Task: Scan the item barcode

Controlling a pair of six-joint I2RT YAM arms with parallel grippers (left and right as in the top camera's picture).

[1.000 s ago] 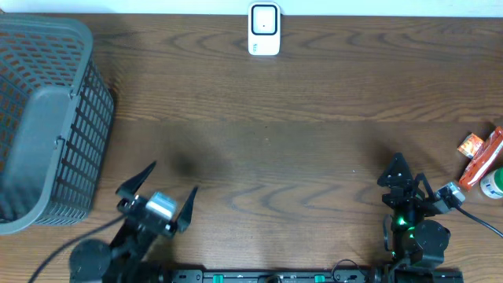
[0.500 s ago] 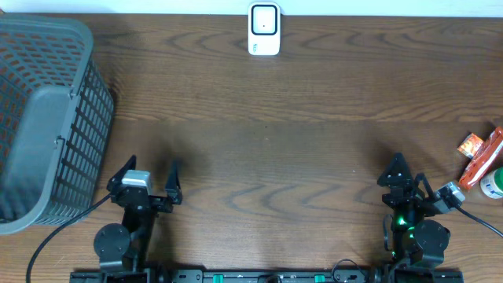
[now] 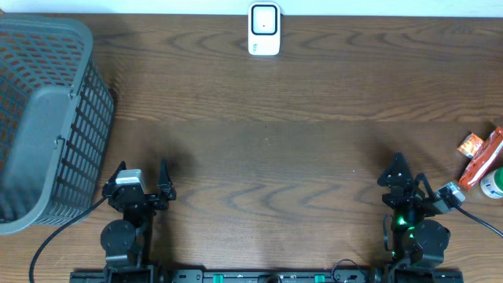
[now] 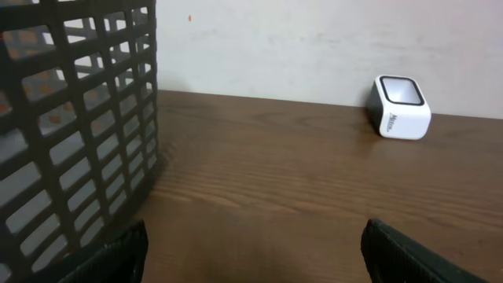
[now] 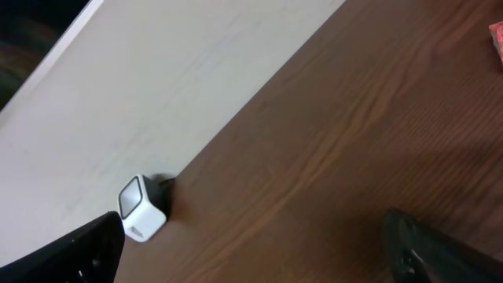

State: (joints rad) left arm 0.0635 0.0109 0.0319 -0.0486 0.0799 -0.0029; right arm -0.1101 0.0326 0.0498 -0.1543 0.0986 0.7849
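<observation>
The white barcode scanner [image 3: 264,29] stands at the far edge of the table; it also shows in the left wrist view [image 4: 401,106] and the right wrist view [image 5: 143,208]. Red-orange snack packets [image 3: 481,156] lie at the right edge, and one corner [image 5: 497,35] shows in the right wrist view. My left gripper [image 3: 141,168] is raised near the front left, open and empty [image 4: 255,240]. At the front right, my right gripper [image 3: 405,173] is wide open with nothing between its fingers [image 5: 251,236], a short way left of the packets.
A large grey mesh basket [image 3: 47,118] fills the left side, close beside my left gripper [image 4: 71,118]. A green-and-white round item [image 3: 495,185] lies by the packets. A pale wall runs behind the table's far edge.
My left arm has swung from an angled pose to face straight ahead and moved left and down, jaws still open. The right arm has not moved.
</observation>
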